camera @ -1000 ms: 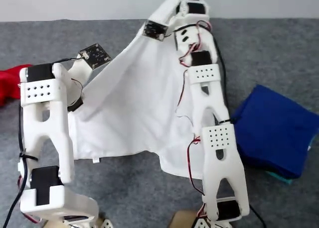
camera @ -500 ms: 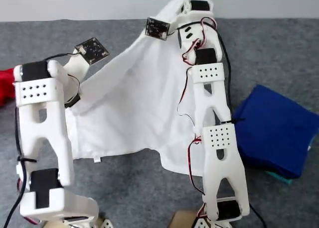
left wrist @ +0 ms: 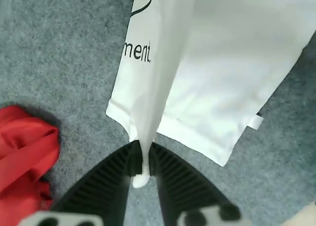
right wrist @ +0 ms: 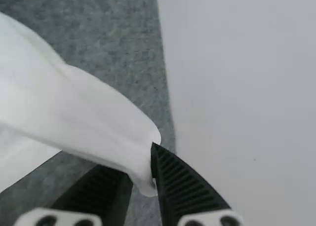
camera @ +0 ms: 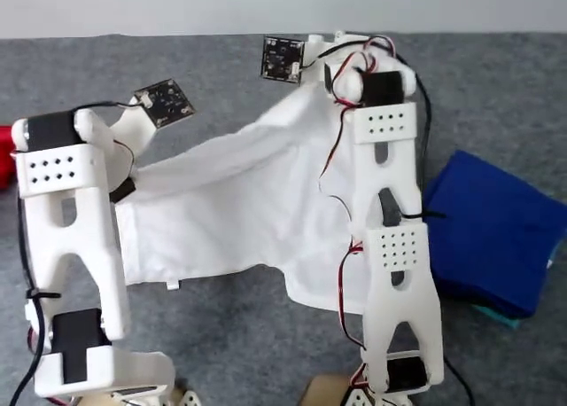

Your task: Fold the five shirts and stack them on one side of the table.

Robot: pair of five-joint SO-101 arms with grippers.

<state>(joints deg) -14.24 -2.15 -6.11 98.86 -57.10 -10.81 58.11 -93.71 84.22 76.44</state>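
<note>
Closest to my bases, the near hem of the white shirt (camera: 239, 202) lies flat on the grey table (camera: 221, 335), with a small tag (camera: 170, 285) sticking out from it. On my right, just beside the right arm, sits a folded blue shirt (camera: 492, 233) with a teal edge (camera: 496, 315) showing from under its near corner. The arm hides whether the blue cloth touches the white.

Farther out, the white shirt lifts off the table and stretches between my two pincers. My left pincer (left wrist: 140, 154) is clamped on a thin pleat at the shirt's side edge, both black fingers pressed against the cloth, which runs away from them in a taut ridge. A crumpled red shirt (left wrist: 22, 152) lies near that pincer on the left, with a strip of grey table between it and the white one.

Farthest away, my right pincer (right wrist: 143, 176) grips a bunched fold of the same shirt. It is held above the far edge of the table, where the grey ends and a pale surface begins.
</note>
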